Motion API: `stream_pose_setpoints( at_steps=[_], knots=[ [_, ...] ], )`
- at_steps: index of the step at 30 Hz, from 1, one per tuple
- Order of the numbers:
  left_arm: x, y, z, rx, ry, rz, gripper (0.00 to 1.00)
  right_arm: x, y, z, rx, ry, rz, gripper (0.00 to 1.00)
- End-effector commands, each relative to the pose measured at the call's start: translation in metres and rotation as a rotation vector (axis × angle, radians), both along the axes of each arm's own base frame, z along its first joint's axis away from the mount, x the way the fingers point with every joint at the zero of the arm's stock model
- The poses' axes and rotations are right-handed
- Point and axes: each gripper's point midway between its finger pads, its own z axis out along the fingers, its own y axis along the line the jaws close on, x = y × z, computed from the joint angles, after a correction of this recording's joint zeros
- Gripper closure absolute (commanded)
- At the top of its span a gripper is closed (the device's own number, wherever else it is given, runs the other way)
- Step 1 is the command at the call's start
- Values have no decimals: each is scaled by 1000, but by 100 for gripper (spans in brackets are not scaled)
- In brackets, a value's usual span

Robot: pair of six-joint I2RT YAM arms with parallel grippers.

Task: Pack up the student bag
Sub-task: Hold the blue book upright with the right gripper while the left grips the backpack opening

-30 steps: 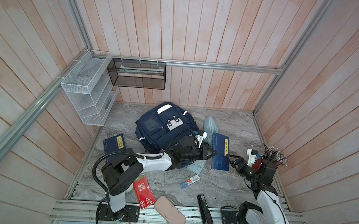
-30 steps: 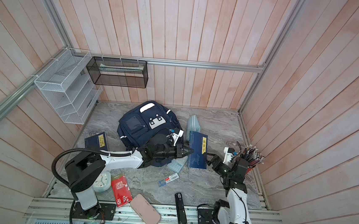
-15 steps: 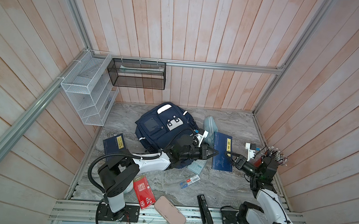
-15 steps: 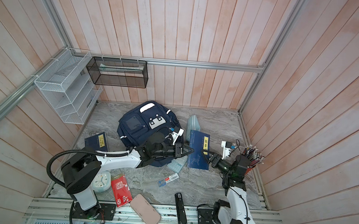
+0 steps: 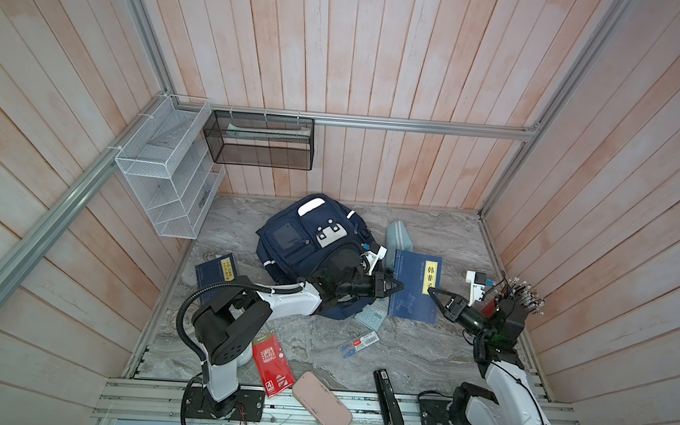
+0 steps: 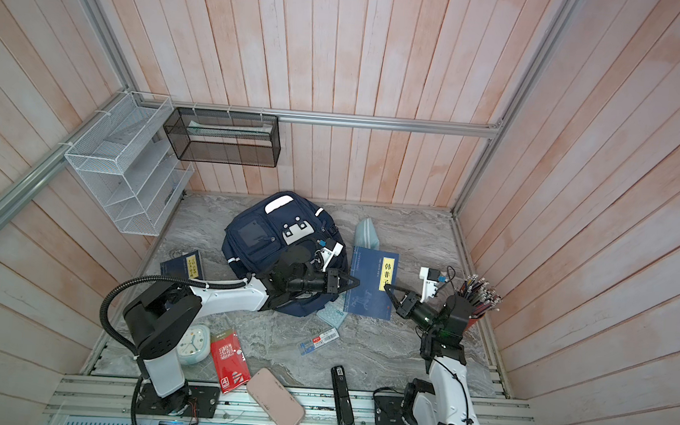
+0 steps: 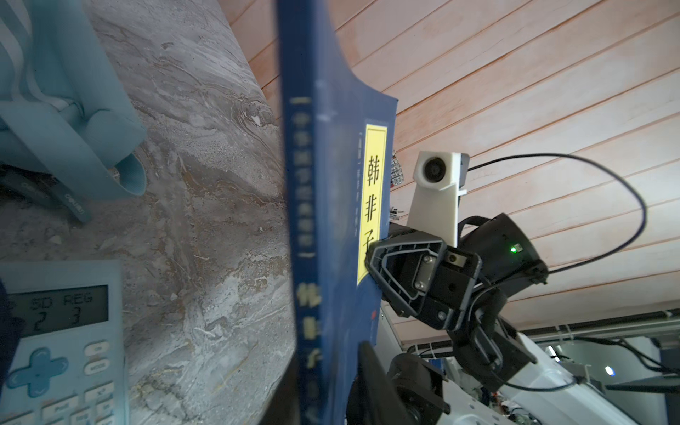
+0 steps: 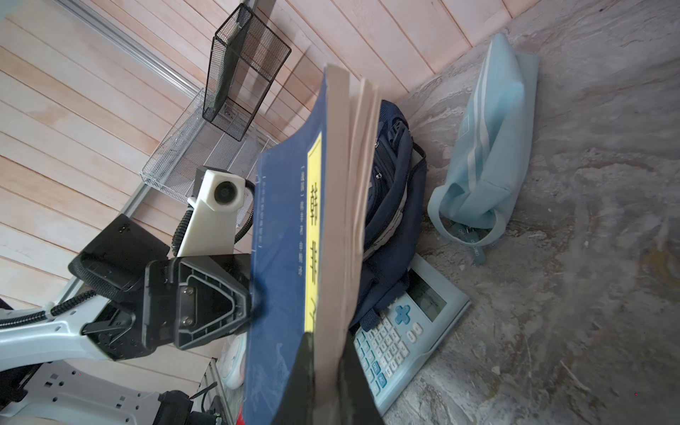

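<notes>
**Blue book between the two hands, beside the student bag**

The student bag (image 5: 307,240) is a large navy-blue fabric backpack with white stripes and white studded patches. It lies on the grey marble-patterned bench (image 5: 422,353), near the middle of the back wall, with its front pockets facing up. The left arm reaches across its lower part.

Just to the right of the bag is a dark-blue paperback book (image 5: 415,286) with a yellow title strip, placed between the two hands. The right hand (image 5: 433,292) is clamped on the page edge of this book. In the right wrist view the pages sit pressed between its black fingers (image 8: 307,368). The left hand (image 5: 397,286) is at the spine side. In the left wrist view one of its fingers (image 7: 368,368) stands beside the cover, but I cannot tell whether this hand presses the book or is loose.

A light-blue fabric pencil pouch (image 5: 398,237) lies behind the book, near the bag. A light-blue calculator (image 5: 371,317) lies at the bag's lower edge, touching it. A second dark-blue book (image 5: 215,272) lies to the left of the bag. A black stapler (image 5: 387,404) and a pink case (image 5: 321,403) lie at the front edge.
</notes>
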Motion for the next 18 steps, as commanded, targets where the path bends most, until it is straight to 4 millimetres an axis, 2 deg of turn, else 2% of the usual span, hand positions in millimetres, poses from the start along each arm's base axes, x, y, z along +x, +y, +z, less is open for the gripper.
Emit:
stream_pose_setpoints(
  at_steps=[1,6,9,12,14,18],
  knots=[
    [15,12,10,56,-83,64,48,1,0,1,-23,7,-18,100],
    [46,68,15,221,-163,238,38,2,-2,13,-5,8,-57,100],
    [66,109,3,370,-173,348,37,8,-13,18,-26,14,-148,100],
    [82,145,-21,654,-296,415,50,11,-25,22,-50,0,-235,100],
    [86,155,-36,770,-338,398,50,10,-26,22,-55,-11,-248,100],
    [94,156,-59,941,-418,381,44,9,-21,16,-45,6,-214,100]
  ],
)
